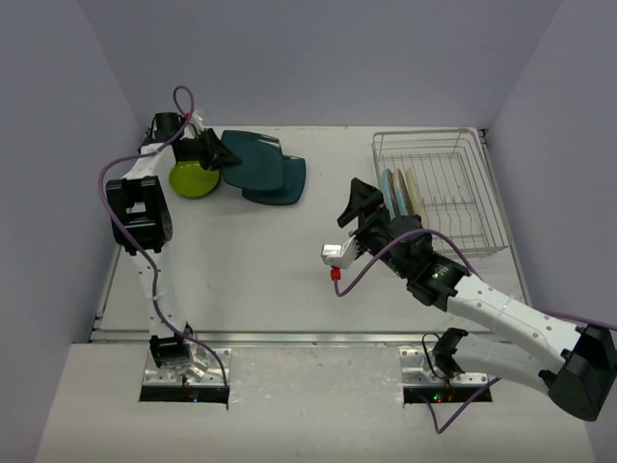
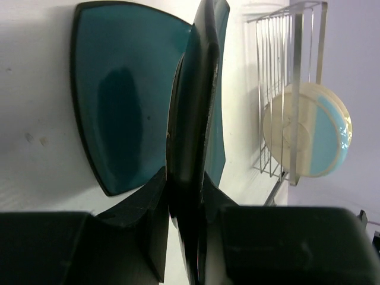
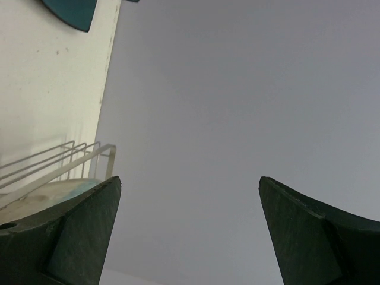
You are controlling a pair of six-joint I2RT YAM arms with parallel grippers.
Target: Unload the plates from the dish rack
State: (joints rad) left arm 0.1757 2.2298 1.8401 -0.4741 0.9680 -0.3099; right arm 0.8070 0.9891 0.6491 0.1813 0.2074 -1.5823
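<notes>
- Left fingers (image 2: 145,222) are clenching a dark teal plate (image 2: 191,119) by its rim at the bench's (image 1: 251,275) far-left corner. It is probably best lowered flat before release.
- One lime-green plate (image 1: 193,179) is lying nearby, and two teal ones are showing from above.
- Right fingers (image 3: 77,231) are hanging released and empty beside the dish rack (image 1: 463,198), which is sitting at the far-right corner and carrying about three upright plates (image 1: 400,193).

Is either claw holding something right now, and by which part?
The left claw pinches a dark teal plate by its rim, seen edge-on. The right claw is open and holds nothing.
</notes>
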